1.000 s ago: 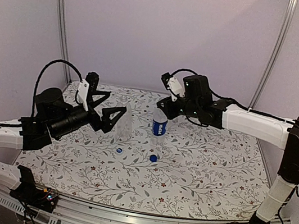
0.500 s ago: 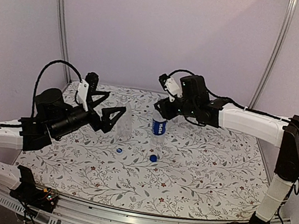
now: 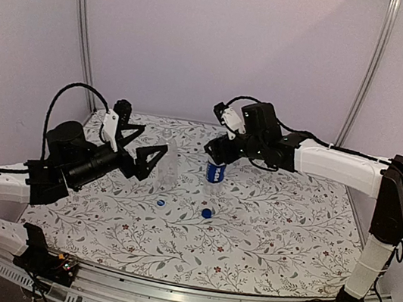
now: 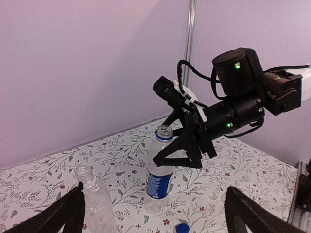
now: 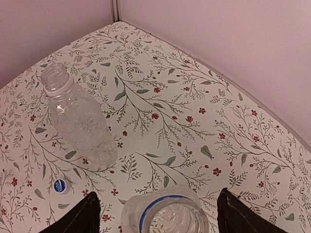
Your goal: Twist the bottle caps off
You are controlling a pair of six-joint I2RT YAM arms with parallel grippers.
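Observation:
Two clear bottles stand upright on the floral table, both with open mouths. The plain bottle (image 3: 171,165) (image 5: 80,121) is just past my left gripper (image 3: 144,154), which is open and holds nothing. The labelled bottle (image 3: 215,171) (image 4: 159,179) has a blue ring on its neck (image 5: 165,216). My right gripper (image 3: 216,152) (image 5: 156,196) is open and hangs over this neck, one finger on each side, apart from it. Two blue caps (image 3: 161,202) (image 3: 207,213) lie loose on the table in front of the bottles.
The table (image 3: 289,226) has a floral cloth and pale walls at the back and sides. Metal posts (image 3: 83,25) (image 3: 369,70) stand at the back corners. My right arm (image 3: 337,166) reaches in from the right, above the table.
My right gripper has opened off the labelled bottle's neck and shifted slightly down. The left arm and both caps have stayed where they were.

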